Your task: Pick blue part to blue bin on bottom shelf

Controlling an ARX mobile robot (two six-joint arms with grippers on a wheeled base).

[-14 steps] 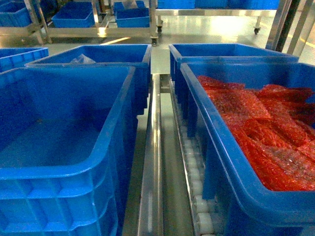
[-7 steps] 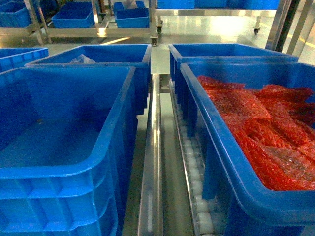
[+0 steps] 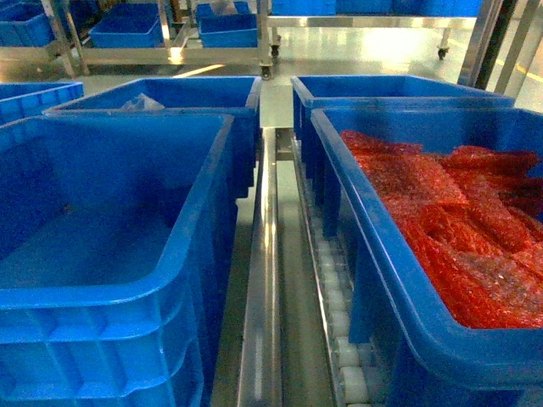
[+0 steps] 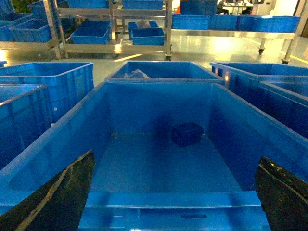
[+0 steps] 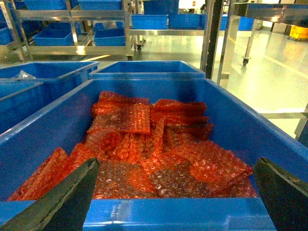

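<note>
Blue bin [image 4: 144,202] holds one dark part [image 4: 187,134]; both claws [image 4: 173,192] [image 5: 173,192] wide open, empty.

Bins [image 3: 127,254] – blue moulded plastic, smooth, semi-gloss | Bin contents [image 5: 144,154] – red-orange bubble wrap, glossy, dimpled | Divider rail [image 3: 261,280] – polished stainless steel, reflective | Rollers [image 3: 344,352] – white plastic | Floor [image 5: 269,62] – glossy | Gripper fingers [image 4: 57,197] – black, matt, scuffed

4 blue bins [image 3: 182,280] up front (1 w/ many red bags [image 3: 458,229]).
</note>
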